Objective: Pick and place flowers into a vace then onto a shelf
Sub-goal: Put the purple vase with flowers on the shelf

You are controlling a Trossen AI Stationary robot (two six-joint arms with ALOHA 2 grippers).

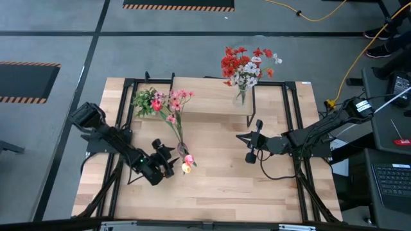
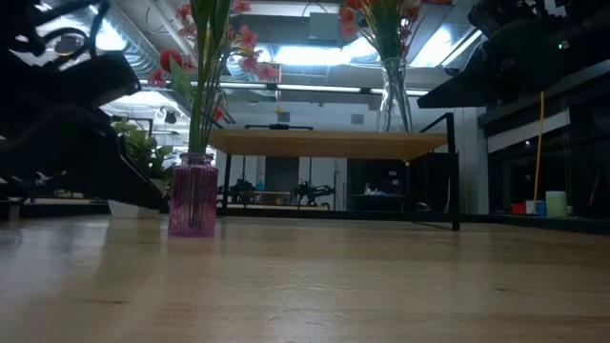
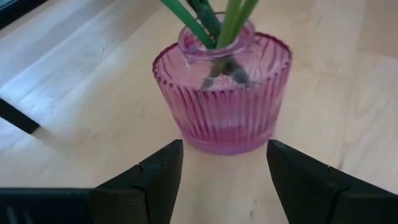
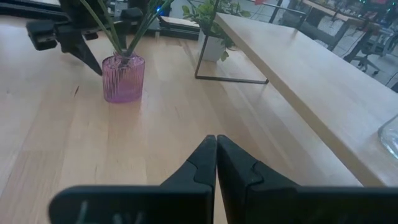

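A ribbed pink glass vase (image 1: 187, 165) (image 3: 224, 99) (image 4: 123, 78) stands on the tabletop. It holds green-stemmed flowers whose pink and red blooms (image 1: 174, 102) lean toward the far edge. My left gripper (image 1: 173, 166) (image 3: 224, 168) is open just left of the vase, a finger on either side of its near wall, not touching. My right gripper (image 1: 251, 149) (image 4: 216, 155) is shut and empty, right of centre. A clear vase (image 2: 396, 95) of red and white flowers (image 1: 245, 64) stands on the shelf (image 1: 205, 96) (image 2: 324, 143).
A small green leafy plant (image 1: 145, 101) in a white pot (image 4: 211, 43) stands at the shelf's left end. The shelf's thin black legs (image 4: 230, 79) rest on the table. Bare wood lies between the pink vase and my right gripper and along the near edge (image 1: 218, 199).
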